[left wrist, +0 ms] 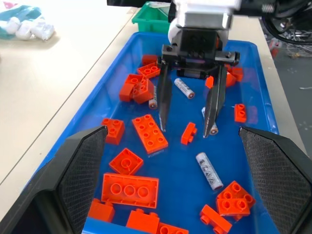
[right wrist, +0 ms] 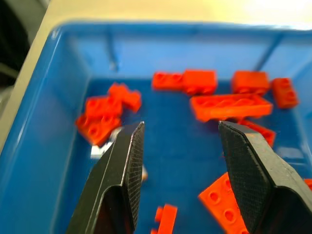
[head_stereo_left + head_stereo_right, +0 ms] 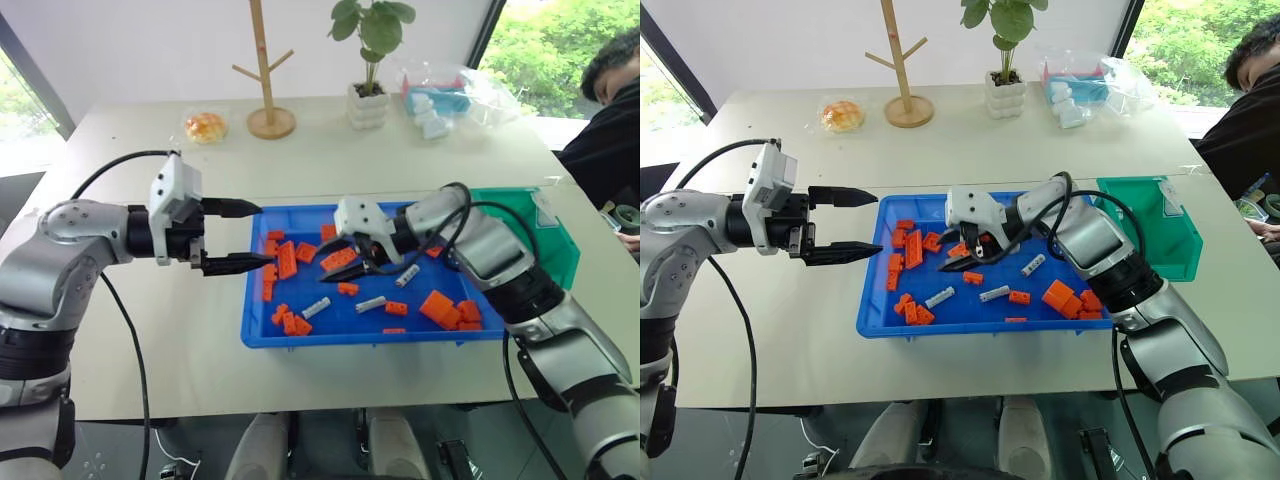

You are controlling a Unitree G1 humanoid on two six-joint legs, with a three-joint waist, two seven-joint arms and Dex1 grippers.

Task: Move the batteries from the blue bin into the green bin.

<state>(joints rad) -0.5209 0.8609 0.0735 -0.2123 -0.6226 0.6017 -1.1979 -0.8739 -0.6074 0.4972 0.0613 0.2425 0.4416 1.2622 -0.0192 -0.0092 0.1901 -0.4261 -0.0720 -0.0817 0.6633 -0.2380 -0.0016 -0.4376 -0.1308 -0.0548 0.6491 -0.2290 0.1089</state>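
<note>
right gripper (image 3: 352, 263): open, empty, over blue bin (image 3: 262, 330) | batteries (image 3: 370, 304): lying in blue bin among bricks (image 3: 287, 259) | left gripper (image 3: 236, 236): open beside blue bin | risk: grabbing a brick by mistake

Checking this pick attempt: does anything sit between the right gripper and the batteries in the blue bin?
Nothing covers them. The right gripper hangs open and empty over the blue bin. The batteries lie bare on the blue bin's floor among loose orange bricks, some lying close beside them. The green bin stands beside the blue bin.
</note>
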